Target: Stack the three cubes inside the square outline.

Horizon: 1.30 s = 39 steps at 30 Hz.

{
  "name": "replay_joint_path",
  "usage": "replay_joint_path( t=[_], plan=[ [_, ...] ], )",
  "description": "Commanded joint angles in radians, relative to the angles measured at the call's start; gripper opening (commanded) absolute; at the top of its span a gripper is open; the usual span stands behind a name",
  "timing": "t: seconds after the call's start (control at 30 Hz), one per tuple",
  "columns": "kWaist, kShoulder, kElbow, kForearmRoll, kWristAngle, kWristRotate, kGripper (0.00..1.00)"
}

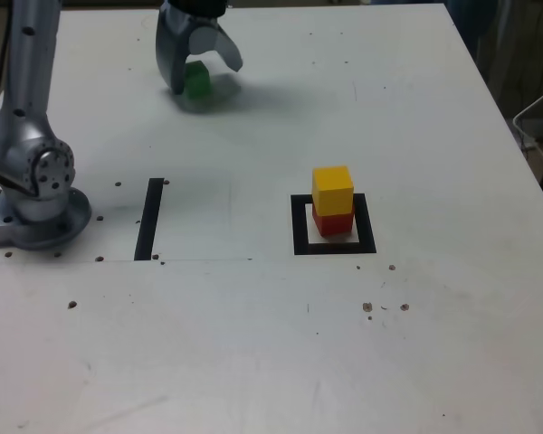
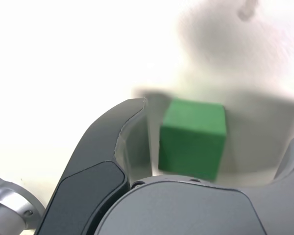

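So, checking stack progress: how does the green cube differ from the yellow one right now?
The green cube sits on the bare table between the open gripper fingers; the yellow cube rests on the red cube inside the square outline, untouched. They look alike in size and shape.

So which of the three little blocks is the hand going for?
The green cube, alone at the table's far side, sits between the open hand. The yellow cube and red cube are stacked in the square outline.

You have: cubes 3 — red (image 1: 332, 222), yellow (image 1: 332, 190), green (image 1: 197, 80) | square outline 1 (image 1: 299, 226) | black strip 1 (image 1: 149, 219) | arm 1 | gripper 1 (image 1: 199, 63) | table 1 (image 1: 253, 344)
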Motion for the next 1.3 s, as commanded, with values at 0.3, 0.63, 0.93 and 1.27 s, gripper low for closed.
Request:
replay_joint_path(
  t=[0.3,0.63,0.93,1.27],
  plan=[
    [0.003,0.004,-0.027,0.016,-0.024,0.005,0.64],
    [0.003,0.024,-0.053,0.014,-0.049,0.015,0.39],
    [0.000,0.029,-0.063,-0.041,-0.055,0.052,0.10],
    [-0.005,0.025,-0.061,-0.043,-0.060,0.068,0.00]
  ],
)
